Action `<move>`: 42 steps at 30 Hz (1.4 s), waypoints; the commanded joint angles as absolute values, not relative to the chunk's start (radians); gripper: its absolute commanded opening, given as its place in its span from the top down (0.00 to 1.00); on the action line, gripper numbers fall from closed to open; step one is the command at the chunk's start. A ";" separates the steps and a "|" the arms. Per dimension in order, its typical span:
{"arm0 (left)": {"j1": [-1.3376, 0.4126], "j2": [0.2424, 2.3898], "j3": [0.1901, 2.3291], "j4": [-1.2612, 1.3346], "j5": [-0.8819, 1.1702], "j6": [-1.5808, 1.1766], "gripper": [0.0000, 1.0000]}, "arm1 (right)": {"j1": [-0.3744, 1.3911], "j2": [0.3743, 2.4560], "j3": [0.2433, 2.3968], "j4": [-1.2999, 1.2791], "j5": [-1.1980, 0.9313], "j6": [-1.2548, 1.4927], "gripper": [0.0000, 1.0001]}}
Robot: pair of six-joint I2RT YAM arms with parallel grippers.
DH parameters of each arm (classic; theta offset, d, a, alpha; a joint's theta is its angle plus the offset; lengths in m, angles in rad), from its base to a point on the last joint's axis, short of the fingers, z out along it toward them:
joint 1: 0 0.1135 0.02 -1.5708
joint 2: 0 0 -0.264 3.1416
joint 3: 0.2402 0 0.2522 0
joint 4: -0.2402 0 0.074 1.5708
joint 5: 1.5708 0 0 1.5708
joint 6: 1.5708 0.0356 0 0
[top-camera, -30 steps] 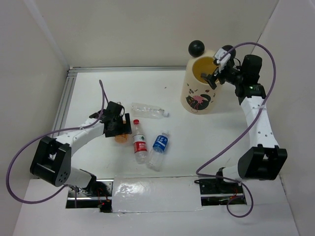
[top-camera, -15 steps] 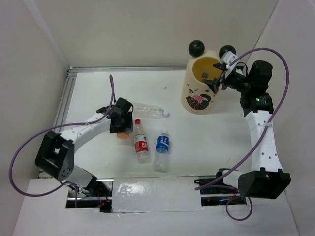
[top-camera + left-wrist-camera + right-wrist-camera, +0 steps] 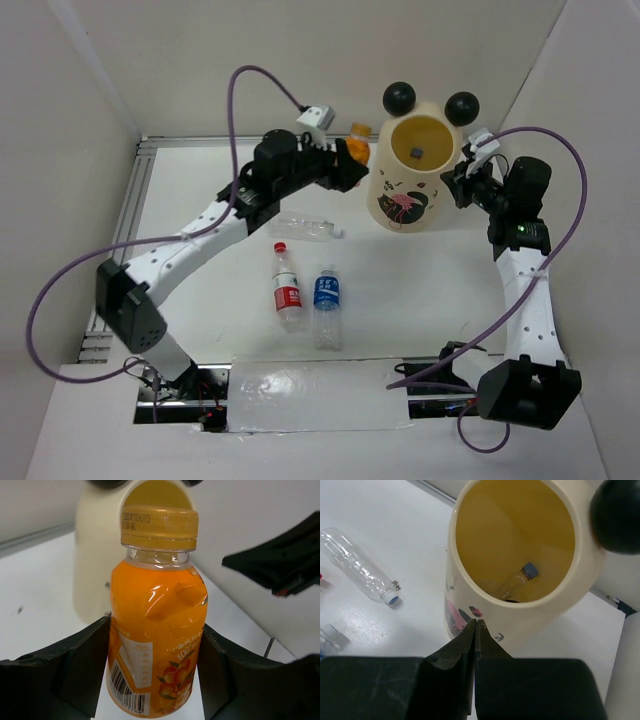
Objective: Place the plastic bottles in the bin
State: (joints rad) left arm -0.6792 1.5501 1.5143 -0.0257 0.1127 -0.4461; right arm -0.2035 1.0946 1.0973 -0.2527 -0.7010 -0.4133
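My left gripper is shut on the orange bottle, held in the air just left of the bin. In the left wrist view the orange bottle stands upright between the black fingers, with the cream bin behind it. My right gripper is shut and empty, just right of the bin's rim. From the right wrist its closed tips hang by the bin wall; a blue-capped bottle lies inside. A clear bottle, a red-labelled one and a blue-labelled one lie on the table.
Two black ball ears stick up from the bin's far rim. A metal rail runs along the table's left and back edges. White walls close in on three sides. A shiny plate sits between the arm bases.
My left arm closed on the orange bottle, lifted it off the table and swung it up to the bin's left side. My right gripper pulled back from over the bin and shut.
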 commanded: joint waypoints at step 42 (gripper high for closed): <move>-0.917 2.300 2.242 0.551 -0.305 -0.092 0.01 | -0.242 0.738 0.769 -0.253 -0.514 -0.333 0.88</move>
State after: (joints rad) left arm -0.8913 2.3836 2.2448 0.4786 -0.2920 -0.1356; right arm -0.2363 0.7540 0.7738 -0.2588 -0.4938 -0.3290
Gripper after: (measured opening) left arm 0.993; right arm 0.111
